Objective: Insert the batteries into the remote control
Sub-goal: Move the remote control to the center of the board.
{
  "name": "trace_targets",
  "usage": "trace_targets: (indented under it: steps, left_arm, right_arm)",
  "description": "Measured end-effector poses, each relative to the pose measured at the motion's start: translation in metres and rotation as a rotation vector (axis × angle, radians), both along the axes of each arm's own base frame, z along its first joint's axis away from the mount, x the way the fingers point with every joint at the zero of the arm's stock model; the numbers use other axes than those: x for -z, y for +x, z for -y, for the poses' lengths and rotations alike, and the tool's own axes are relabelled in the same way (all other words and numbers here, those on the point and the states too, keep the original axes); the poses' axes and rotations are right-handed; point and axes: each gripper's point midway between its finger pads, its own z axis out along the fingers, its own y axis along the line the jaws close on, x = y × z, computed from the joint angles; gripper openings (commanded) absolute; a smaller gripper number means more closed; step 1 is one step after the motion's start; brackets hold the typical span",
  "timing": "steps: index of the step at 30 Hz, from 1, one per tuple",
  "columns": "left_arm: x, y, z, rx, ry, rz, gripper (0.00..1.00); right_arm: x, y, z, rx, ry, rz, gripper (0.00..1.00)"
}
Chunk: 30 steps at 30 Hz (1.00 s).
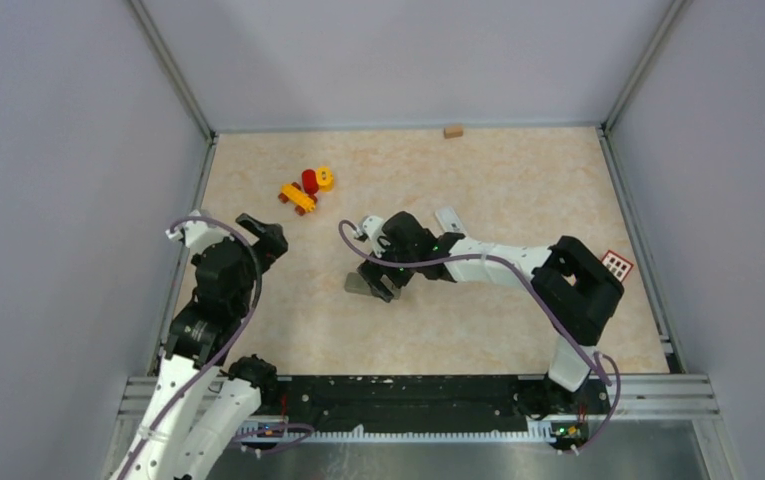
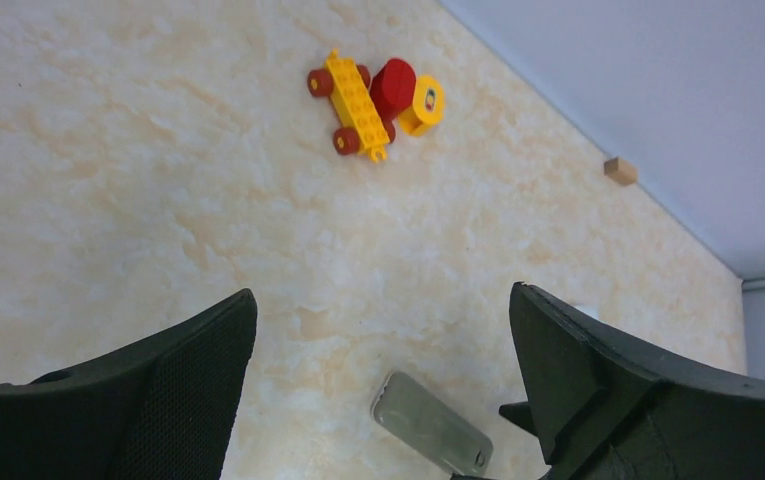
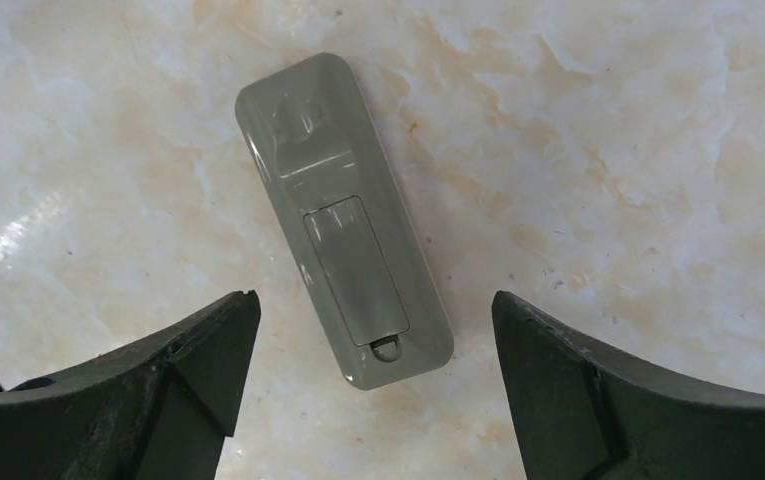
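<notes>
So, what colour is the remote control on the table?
Dull grey-green, the flat plastic remote control; it shows best in the right wrist view.

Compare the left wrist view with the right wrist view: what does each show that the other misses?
Left wrist only: the toy blocks, a small wooden block by the back wall, and the left gripper, open. Right wrist only: the battery cover in place on the back of the remote, and the right gripper, open over it. Both: the grey remote lying flat on the marbled table.
</notes>
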Motion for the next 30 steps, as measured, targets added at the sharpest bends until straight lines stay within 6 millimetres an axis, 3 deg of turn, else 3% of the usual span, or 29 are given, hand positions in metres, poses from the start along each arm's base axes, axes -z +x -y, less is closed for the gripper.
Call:
trace_targets:
  steps: [3, 8, 13, 18, 20, 22, 24, 27, 30]
  left_arm:
    - [-0.015, -0.008, -0.01, -0.042, -0.008, 0.067, 0.99]
    - [-0.013, -0.011, -0.016, -0.067, 0.005, 0.056, 0.99]
    - [-0.012, -0.011, -0.018, -0.078, 0.011, 0.053, 0.99]
    - [-0.012, -0.011, -0.018, -0.075, 0.018, 0.05, 0.99]
    - [-0.012, -0.01, -0.017, -0.067, 0.024, 0.044, 0.99]
    - [-0.011, -0.009, -0.015, -0.052, 0.032, 0.036, 0.99]
    - [-0.011, -0.009, -0.011, -0.024, 0.047, 0.024, 0.99]
    - [-0.01, -0.01, -0.008, 0.008, 0.068, 0.001, 0.99]
    - [-0.012, -0.012, -0.007, 0.029, 0.094, -0.021, 0.99]
  right_arm:
    - [0.016, 0.0, 0.004, -0.051, -0.059, 0.006, 0.79]
    - [0.041, 0.002, 0.005, -0.093, -0.129, -0.005, 0.65]
    - [0.04, 0.01, 0.001, -0.068, -0.147, 0.026, 0.48]
    - [0.037, 0.021, 0.0, 0.072, -0.15, 0.041, 0.46]
    - [0.037, 0.029, -0.001, 0.148, -0.141, 0.043, 0.54]
    - [0.037, 0.034, -0.002, 0.215, -0.126, 0.033, 0.75]
    - [0.037, 0.036, -0.002, 0.269, -0.11, 0.02, 0.89]
    - [0.035, 0.038, -0.002, 0.32, -0.096, 0.005, 0.98]
    - [0.024, 0.036, 0.001, 0.343, -0.07, 0.006, 0.98]
